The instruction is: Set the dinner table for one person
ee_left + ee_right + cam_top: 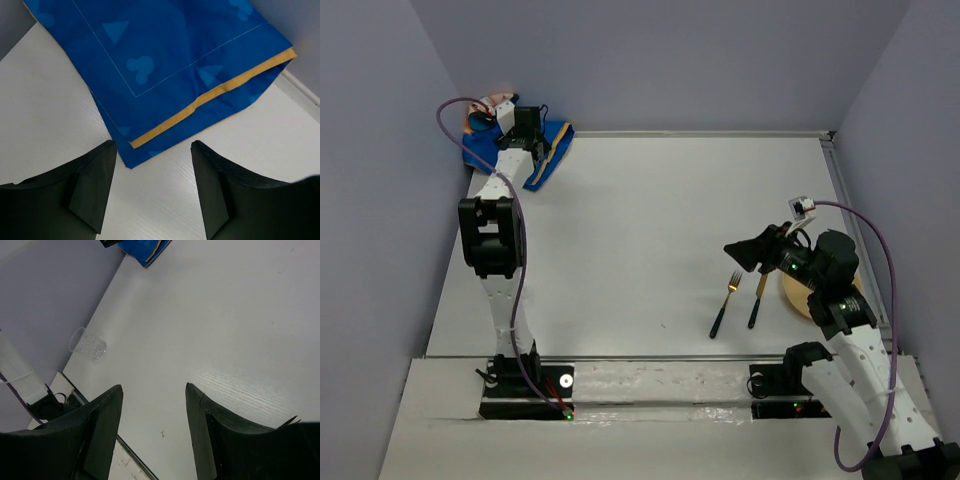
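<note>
Lab test cell: lilac partition walls (660,60) round white table (640,230).

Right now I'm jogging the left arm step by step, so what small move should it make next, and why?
Probably lower the left tool and ease it forward over the near corner of the folded blue cloth mat. The tool is open and empty, that corner shows between its fingers, and the mat is folded at the dinner table's far corner.

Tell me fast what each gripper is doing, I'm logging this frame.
Left gripper: open, empty, at the blue mat edge.
Right gripper: open, empty, over the table.
</note>
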`<state>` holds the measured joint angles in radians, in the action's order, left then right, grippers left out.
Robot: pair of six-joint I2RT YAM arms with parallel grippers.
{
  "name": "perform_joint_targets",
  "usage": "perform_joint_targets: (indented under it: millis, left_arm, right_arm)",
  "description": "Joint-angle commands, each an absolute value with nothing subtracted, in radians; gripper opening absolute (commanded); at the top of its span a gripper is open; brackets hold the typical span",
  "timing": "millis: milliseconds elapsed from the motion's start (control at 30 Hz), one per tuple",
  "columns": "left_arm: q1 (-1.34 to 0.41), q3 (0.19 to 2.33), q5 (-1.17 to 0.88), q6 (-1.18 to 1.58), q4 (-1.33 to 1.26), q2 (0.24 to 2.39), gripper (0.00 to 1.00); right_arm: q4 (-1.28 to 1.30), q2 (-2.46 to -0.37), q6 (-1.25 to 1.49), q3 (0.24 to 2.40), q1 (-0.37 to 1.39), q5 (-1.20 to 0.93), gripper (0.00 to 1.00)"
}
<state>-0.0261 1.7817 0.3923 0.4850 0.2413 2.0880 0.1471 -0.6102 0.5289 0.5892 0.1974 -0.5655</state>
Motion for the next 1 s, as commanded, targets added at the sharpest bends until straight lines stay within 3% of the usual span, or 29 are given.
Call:
perform_joint_targets:
  millis: [0,700,767,800,933,967]
  left_arm:
    - [-0.023,1.954,0.486,0.517,0.405,2.21,0.72]
    - [0.018,2.19,0.339,0.561,0.558,2.499,0.59]
    - [0.018,2.198,0.309,0.563,0.564,2.511,0.51]
    - [0.017,2.192,0.295,0.563,0.554,2.513,0.34]
    - [0.014,2.116,0.201,0.583,0.481,2.485,0.0]
    - [0.011,2.059,0.124,0.595,0.416,2.456,0.0]
  right_arm:
    - [0.078,-0.607,0.534,0.589,0.195,-0.591,0.59]
    - [0.064,-0.644,0.532,0.578,0.195,-0.603,0.59]
    - [0.063,-0.64,0.535,0.578,0.195,-0.604,0.59]
    - [0.063,-0.641,0.535,0.578,0.195,-0.606,0.59]
    - [0.055,-0.637,0.543,0.58,0.195,-0.609,0.59]
    - [0.052,-0.637,0.546,0.581,0.195,-0.609,0.59]
